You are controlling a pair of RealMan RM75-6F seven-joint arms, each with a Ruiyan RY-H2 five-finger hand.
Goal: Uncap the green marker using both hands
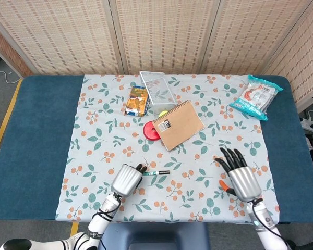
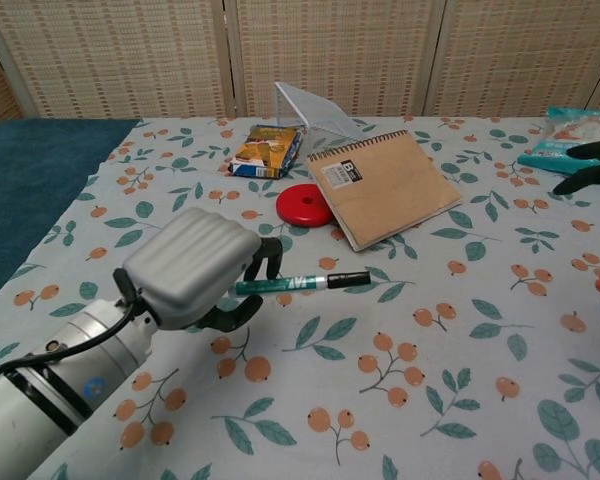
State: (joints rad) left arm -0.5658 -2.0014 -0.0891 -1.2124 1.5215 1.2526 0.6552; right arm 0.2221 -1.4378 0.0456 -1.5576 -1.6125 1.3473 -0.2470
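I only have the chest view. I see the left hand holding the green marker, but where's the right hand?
Observer: The head view shows the right hand over the cloth, to the right of the green marker and apart from it.
Operator: Is it holding anything?
Observer: No. Its fingers are spread and there is nothing in them.
Operator: Which end of the marker faces it?
Observer: The black end points toward it. The left hand grips the other end.
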